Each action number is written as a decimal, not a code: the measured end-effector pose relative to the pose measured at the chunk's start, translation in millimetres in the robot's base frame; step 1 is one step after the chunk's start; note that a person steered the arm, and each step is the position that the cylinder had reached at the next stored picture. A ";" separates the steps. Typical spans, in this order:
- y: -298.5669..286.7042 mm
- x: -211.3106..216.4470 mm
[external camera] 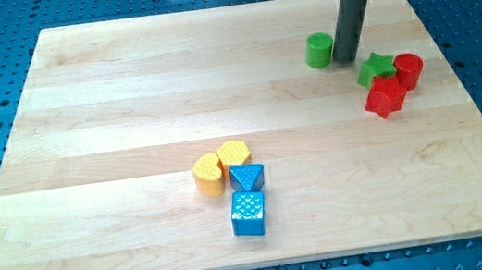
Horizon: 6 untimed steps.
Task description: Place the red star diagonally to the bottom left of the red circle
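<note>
1. Where the desk (109, 124) comes nearest the view's bottom, a blue cube (249, 214) sits a little left of centre, its patterned top facing up.
2. Just above it, and touching or almost touching it, lies a blue triangle (247, 176) with one corner aimed toward the view's bottom.
3. Against the triangle's upper left sit two yellow blocks: a rounded yellow block (209, 175) at the left, and a second yellow block (235, 152) with a ribbed top just to its upper right. Their exact shapes I cannot make out; the four pieces form one tight cluster.
4. Well apart from that cluster, toward the view's right, the red star (384, 96) lies on the desk, lowest of a group of three.
5. The red circle (409, 69) stands just to the star's upper right, touching it or nearly so, which puts the star at the circle's lower left.
6. A green star (376, 67) is wedged against both, directly above the red star and left of the red circle.
7. Farther up, a green cylinder (319, 50) stands alone.
8. My tip (345, 61) rests just right of the green cylinder and just upper left of the green star, apart from the red star.
9. No pincer exists on this rod, so there is no open or closed state to tell.
</note>
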<state>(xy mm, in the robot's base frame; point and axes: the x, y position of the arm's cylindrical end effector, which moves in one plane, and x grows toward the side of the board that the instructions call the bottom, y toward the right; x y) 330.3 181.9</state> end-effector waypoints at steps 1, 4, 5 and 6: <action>60.5 3.8; -18.5 166.7; -2.6 112.2; 70.2 78.5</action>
